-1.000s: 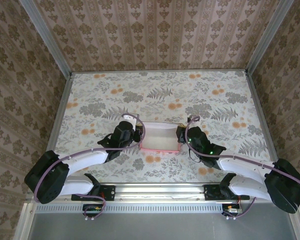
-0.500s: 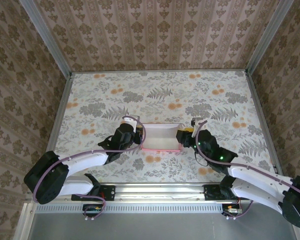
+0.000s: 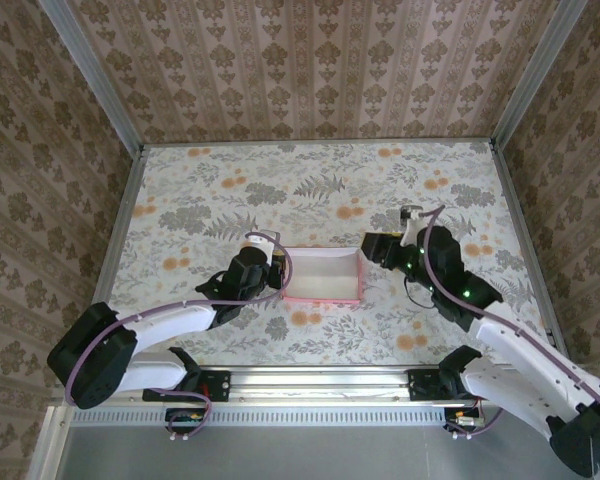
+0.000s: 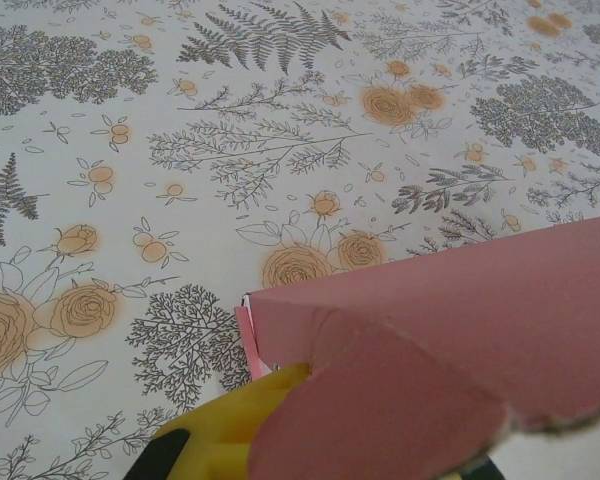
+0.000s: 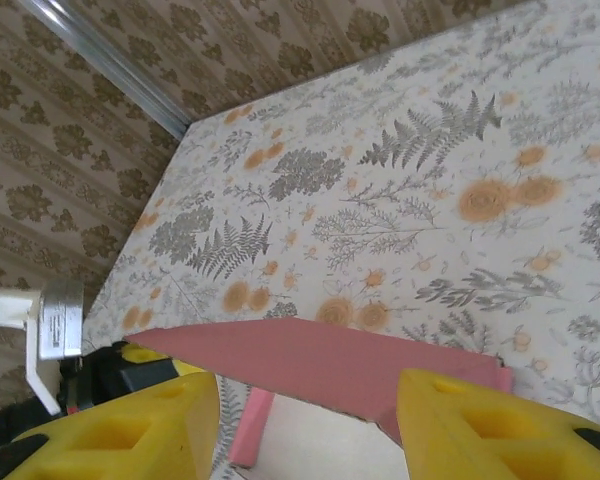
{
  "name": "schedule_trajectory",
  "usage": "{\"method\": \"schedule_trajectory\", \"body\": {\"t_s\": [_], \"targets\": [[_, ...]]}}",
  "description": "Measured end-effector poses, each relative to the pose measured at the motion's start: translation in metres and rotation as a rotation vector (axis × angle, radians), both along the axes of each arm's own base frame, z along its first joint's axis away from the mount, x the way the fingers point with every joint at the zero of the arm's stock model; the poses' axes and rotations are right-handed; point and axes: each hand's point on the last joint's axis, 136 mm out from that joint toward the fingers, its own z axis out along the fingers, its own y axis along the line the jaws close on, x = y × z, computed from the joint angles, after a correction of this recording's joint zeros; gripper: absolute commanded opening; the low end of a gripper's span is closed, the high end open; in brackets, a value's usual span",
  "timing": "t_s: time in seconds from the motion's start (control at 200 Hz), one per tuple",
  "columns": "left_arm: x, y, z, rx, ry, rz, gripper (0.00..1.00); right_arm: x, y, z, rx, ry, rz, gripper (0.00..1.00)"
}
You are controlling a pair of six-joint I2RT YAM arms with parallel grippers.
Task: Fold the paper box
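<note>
Top external view: the paper box (image 3: 320, 276) lies near the middle of the floral table (image 3: 310, 180), open side up, with pink edges around a pale inside. The left gripper (image 3: 277, 272) sits at the box's left end, touching that wall. The right gripper (image 3: 371, 248) is just beside the box's far right corner, apart from the card.

Left wrist view: 1 yellow finger (image 4: 230, 430) presses against a rounded pink flap. A pink wall of the box runs off to the right above it. The pincer is closed together, pinching the thin card.

Right wrist view: the 2 yellow fingers (image 5: 130, 425) stand apart with nothing between them. Beyond the gap lie a pink wall of the box and a bit of its pale inside, resting on the table.
</note>
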Motion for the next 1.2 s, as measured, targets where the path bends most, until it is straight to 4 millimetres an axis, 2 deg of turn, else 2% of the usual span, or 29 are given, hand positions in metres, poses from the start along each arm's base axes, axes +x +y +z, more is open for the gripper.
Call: {"method": "schedule_trajectory", "body": {"t_s": [0.095, 0.32, 0.415, 0.745, 0.925, 1.065, 1.2], "targets": [[-0.001, 0.001, 0.0, 0.001, 0.001, 0.0, 0.0, 0.009, 0.003, -0.007, 0.023, 0.075, -0.029, 0.54], [-0.001, 0.001, 0.0, 0.005, 0.002, -0.001, 0.0, 0.018, 0.01, -0.052, 0.047, 0.272, -0.086, 0.58], [-0.001, 0.001, 0.0, 0.005, 0.002, -0.001, 0.0, 0.02, 0.013, -0.064, 0.067, 0.322, -0.098, 0.58], [-0.003, 0.0, 0.0, 0.013, -0.004, 0.002, 0.0, 0.029, 0.026, -0.079, 0.149, 0.387, -0.098, 0.59], [-0.004, 0.0, 0.001, 0.021, -0.012, 0.008, 0.0, 0.031, 0.025, -0.082, 0.179, 0.391, -0.113, 0.6], [-0.006, -0.001, -0.001, 0.033, -0.012, 0.007, 0.0, 0.028, 0.024, -0.091, 0.209, 0.408, -0.133, 0.6], [-0.009, 0.0, -0.005, 0.048, -0.006, 0.006, 0.0, 0.03, 0.024, -0.093, 0.239, 0.408, -0.144, 0.56]]}}
